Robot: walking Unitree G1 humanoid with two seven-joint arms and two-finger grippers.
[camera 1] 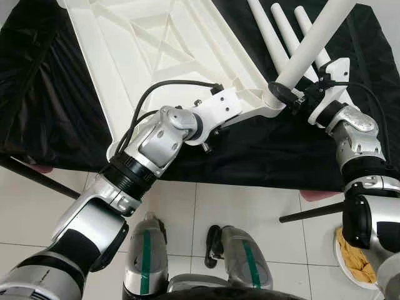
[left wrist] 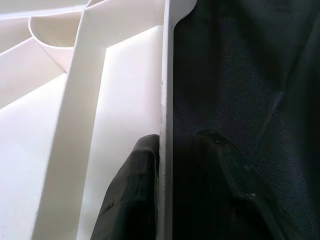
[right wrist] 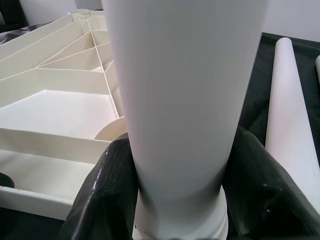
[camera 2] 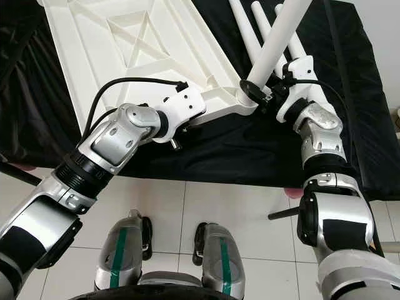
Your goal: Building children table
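A white plastic tabletop [camera 1: 162, 56] lies upside down on a black cloth, its ribbed underside up. My left gripper [left wrist: 175, 165] is open around the tabletop's near rim [left wrist: 165, 100], one finger on each side of the thin wall. A white table leg [camera 1: 312, 44] stands tilted in the tabletop's near right corner socket [camera 1: 273, 95]. My right gripper [right wrist: 175, 200] is shut on this leg's lower end [right wrist: 180, 100], black fingers [right wrist: 107, 185] on both sides.
Three more white legs [camera 1: 281, 31] lie on the black cloth [camera 1: 262, 150] at the back right. The cloth-covered surface ends at its front edge above a tiled floor [camera 1: 250, 206]. My own legs [camera 1: 147, 256] stand below. A plate with yellow stuff [camera 1: 357, 259] sits on the floor at right.
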